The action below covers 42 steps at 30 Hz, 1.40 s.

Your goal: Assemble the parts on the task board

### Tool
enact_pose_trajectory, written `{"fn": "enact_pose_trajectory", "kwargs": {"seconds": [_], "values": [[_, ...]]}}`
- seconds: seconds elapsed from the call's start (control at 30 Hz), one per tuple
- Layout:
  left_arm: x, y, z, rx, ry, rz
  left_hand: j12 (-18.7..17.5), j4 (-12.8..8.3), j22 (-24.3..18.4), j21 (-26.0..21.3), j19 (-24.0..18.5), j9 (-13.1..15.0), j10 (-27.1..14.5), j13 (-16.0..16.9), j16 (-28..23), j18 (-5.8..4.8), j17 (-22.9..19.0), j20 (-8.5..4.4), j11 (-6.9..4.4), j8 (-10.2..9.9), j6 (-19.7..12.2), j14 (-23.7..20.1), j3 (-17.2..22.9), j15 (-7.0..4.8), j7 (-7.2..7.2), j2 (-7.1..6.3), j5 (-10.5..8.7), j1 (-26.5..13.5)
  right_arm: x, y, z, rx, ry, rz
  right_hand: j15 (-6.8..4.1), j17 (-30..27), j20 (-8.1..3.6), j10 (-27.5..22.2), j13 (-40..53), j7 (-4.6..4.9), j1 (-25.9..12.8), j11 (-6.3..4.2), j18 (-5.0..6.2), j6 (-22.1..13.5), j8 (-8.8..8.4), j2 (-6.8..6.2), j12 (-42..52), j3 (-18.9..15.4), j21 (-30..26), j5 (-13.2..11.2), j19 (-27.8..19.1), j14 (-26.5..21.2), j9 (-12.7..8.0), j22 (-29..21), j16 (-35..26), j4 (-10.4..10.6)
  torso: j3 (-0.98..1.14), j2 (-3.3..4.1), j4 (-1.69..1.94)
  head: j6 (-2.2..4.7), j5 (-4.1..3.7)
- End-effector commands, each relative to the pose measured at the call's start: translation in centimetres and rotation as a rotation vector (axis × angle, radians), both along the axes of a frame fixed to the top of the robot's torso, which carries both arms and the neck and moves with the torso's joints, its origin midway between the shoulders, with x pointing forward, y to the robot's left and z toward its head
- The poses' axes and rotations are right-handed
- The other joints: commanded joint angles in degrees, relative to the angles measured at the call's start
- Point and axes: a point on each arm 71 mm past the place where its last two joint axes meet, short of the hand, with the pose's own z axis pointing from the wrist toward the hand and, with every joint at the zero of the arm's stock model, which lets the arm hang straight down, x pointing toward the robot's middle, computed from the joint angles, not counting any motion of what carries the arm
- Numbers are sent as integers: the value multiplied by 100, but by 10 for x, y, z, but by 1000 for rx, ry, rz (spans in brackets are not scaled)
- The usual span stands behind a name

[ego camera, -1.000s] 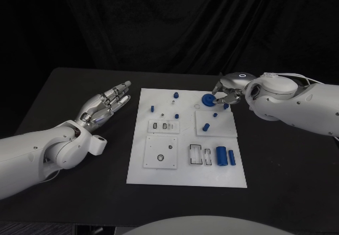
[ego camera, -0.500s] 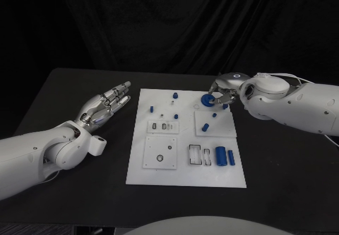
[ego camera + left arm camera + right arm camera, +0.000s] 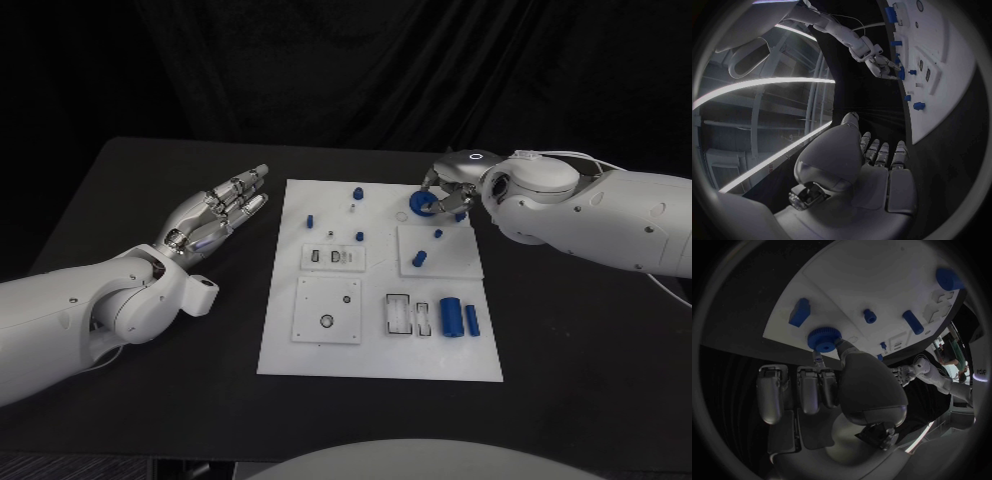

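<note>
Task board [image 3: 378, 350]: matt white plastic. Blue gear [image 3: 822, 339]: ribbed plastic rim. Table [image 3: 144, 180]: matt black. Right hand [image 3: 449, 193]: silver, metallic sheen.

No text, label, brand, number or sign can be read on anything in these pictures. At the edge of the right wrist view, pale marks that look like lettering stand on a dark surface, but they are cut off by the rim and too small to make out.
</note>
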Motion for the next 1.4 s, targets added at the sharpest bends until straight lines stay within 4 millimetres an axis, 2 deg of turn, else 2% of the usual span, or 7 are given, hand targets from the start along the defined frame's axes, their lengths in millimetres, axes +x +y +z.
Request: {"fn": "enact_pose_trajectory", "kwargs": {"seconds": [0.03, 0.07, 0.17, 0.43, 0.6, 0.93, 1.4], "values": [[-2, -1, 7, -65, -78, -26, -22, -5, 1, -6, -1, 7, -12, -3, -21, 105, -8, 38, 38, 19, 31, -2, 33, 55, 25, 11, 39, 60, -2, 0, -7, -14, 19, 5, -7, 1508, 18, 583, 1508, 5, 82, 18, -38, 170, 101, -34, 15, 41, 12, 228, 474, 604, 101, 1400, 16, -83, 1, 2, 5, -2, -2], [-2, -1, 7, -65, -77, -26, -22, -5, 1, -6, -1, 7, -12, -3, -21, 105, -8, 38, 38, 19, 31, -2, 33, 55, 25, 11, 39, 60, -2, 0, -7, -11, 16, 8, -21, 1508, 2, 583, 1508, -20, 219, -11, -38, 357, 229, -15, 15, 135, 12, 544, 474, 604, 209, 1401, 16, -206, 0, 1, 4, -3, 2], [-2, -1, 7, -64, -76, -26, -26, -9, 2, -5, 1, 7, -14, -4, -21, 105, -8, 44, 39, 19, 34, -2, 40, 58, 29, 12, 40, 66, -2, 0, -7, -5, 8, 13, -62, 1508, -30, 583, 1508, -73, 411, -51, -40, 552, 449, -3, 15, 268, 16, 796, 479, 604, 467, 1407, 16, -438, -1, 0, -1, -4, 10], [-2, -2, 6, -64, -71, -30, -26, -9, 2, -5, 1, 7, -14, -4, -21, 105, -8, 44, 39, 19, 34, -2, 40, 58, 29, 12, 40, 66, -2, 1, -7, 6, -2, 35, -75, 1508, -51, 583, 1508, -90, 588, -64, -46, 494, 832, 20, 15, 385, 29, 791, 495, 604, 1051, 1424, 16, -774, 0, 0, -1, 4, 14], [-2, -1, 6, -64, -70, -30, -24, -14, 3, -4, 2, 8, -13, -4, -21, 104, -8, 55, 37, 19, 36, -2, 50, 62, 41, 15, 44, 73, -4, 1, -5, 21, -19, 52, -91, 1508, -53, 583, 1508, -108, 522, -73, -60, 449, 980, 31, 15, 364, 64, 743, 528, 604, 1270, 1450, 16, -782, 1, -1, -2, 16, 27], [-3, 1, 6, -61, -67, -27, -24, -17, 4, -3, 3, 7, -14, -4, -21, 104, -8, 62, 38, 18, 32, -2, 56, 65, 45, 17, 46, 78, -14, 10, 8, 73, -74, 112, -95, 1508, -60, 583, 1508, -127, 420, -81, -75, 401, 1082, 35, 15, 326, 106, 668, 568, 604, 1440, 1480, 16, -732, -1, -4, -4, 12, 59], [-2, -1, 6, -61, -62, -33, -24, -25, 6, 1, 7, 6, -14, -4, -21, 105, -8, 88, 43, 17, 26, -2, 71, 95, 42, 13, 47, 87, -34, 51, 30, 89, -107, 248, -96, 1508, -63, 583, 1508, -129, 348, -80, -81, 344, 1113, 19, 15, 296, 123, 575, 583, 604, 1530, 1492, 16, -686, -6, -1, 2, 35, 37]]}}
